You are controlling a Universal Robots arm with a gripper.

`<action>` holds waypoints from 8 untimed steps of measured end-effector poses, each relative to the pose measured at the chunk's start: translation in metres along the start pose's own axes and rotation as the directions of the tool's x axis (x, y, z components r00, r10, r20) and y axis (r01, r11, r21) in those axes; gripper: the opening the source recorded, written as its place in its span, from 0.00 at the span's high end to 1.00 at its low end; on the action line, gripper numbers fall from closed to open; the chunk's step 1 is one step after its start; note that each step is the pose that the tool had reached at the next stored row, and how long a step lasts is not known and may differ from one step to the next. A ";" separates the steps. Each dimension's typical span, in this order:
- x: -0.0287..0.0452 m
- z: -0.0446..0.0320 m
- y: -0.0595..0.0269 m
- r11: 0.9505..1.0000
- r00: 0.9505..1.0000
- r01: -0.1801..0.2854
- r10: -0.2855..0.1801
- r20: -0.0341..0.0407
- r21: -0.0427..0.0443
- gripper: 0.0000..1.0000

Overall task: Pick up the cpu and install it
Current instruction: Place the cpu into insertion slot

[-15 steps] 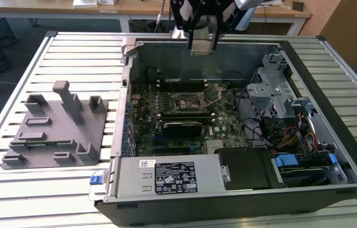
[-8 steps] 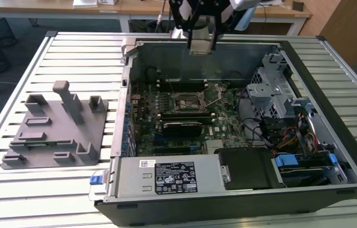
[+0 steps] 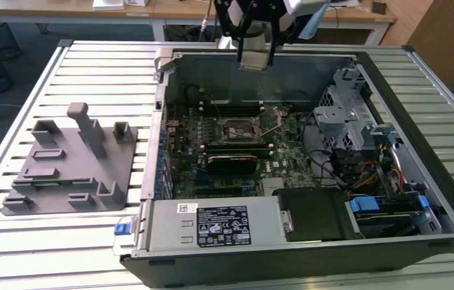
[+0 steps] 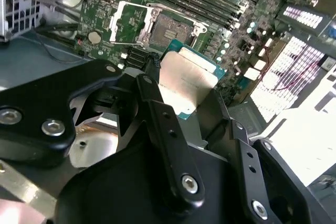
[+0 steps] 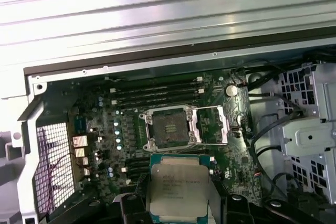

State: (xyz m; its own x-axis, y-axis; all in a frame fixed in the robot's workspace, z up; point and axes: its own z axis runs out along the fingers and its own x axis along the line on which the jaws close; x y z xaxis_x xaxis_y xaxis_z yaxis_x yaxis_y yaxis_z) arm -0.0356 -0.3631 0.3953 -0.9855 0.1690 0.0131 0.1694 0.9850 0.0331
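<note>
One cpu (image 5: 179,187) in hand (image 3: 256,59), above case (image 3: 308,72) holding motherboard (image 3: 211,130), socket (image 5: 168,128) open

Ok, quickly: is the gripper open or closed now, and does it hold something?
Gripper: jaws closed on the small flat square cpu with a pale silver metal top; it is not yet in the open square metal socket.

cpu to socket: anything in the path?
Nothing visible. The tool holds the cpu clear of the motherboard; the socket lies bare, its load plate swung open to one side.
</note>
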 end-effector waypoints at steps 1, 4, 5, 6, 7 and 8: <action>0.0000 0.0005 0.0000 1.000 1.000 -0.018 0.018 0.001 0.000 0.47; 0.0000 0.0021 -0.0001 0.997 0.997 -0.073 0.073 0.002 -0.001 0.47; 0.0000 0.0026 -0.0001 0.996 0.996 -0.091 0.091 0.003 -0.001 0.47; 0.0000 0.0031 -0.0001 0.994 0.994 -0.108 0.108 0.003 -0.002 0.47; 0.0000 0.0037 -0.0001 0.992 0.992 -0.125 0.125 0.004 -0.002 0.47; 0.0000 0.0042 -0.0001 0.990 0.990 -0.143 0.143 0.005 -0.002 0.47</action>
State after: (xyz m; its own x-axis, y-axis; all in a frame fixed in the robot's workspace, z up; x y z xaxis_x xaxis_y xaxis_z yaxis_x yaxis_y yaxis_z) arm -0.0356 -0.3631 0.3911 -0.9512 0.3082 0.0131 0.3084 0.9507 0.0332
